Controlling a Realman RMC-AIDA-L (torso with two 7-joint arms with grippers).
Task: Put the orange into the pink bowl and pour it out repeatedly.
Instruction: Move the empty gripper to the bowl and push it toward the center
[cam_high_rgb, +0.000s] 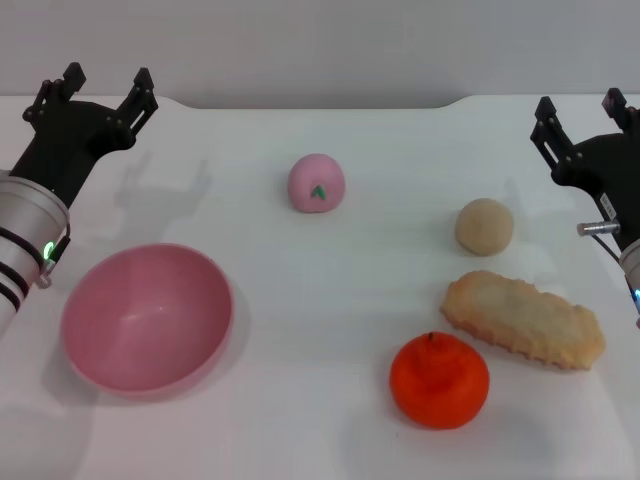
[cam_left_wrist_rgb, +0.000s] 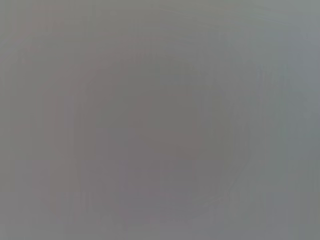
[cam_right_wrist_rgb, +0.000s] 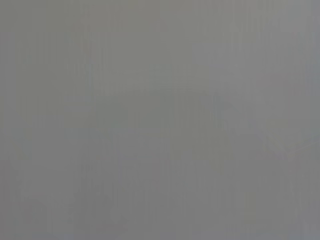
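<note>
The orange (cam_high_rgb: 439, 380) lies on the white table near the front right, stem up. The pink bowl (cam_high_rgb: 147, 318) stands upright and empty at the front left. My left gripper (cam_high_rgb: 105, 87) hovers at the far left, behind the bowl, its fingers open and holding nothing. At the far right edge my right gripper (cam_high_rgb: 580, 105) is raised behind the orange, also open and empty. Both wrist views show only flat grey.
A small pink ball with a green mark (cam_high_rgb: 317, 184) sits at the middle back. A beige ball (cam_high_rgb: 484, 226) and a long breaded piece of food (cam_high_rgb: 523, 319) lie right behind the orange. The table's back edge (cam_high_rgb: 320, 100) meets a grey wall.
</note>
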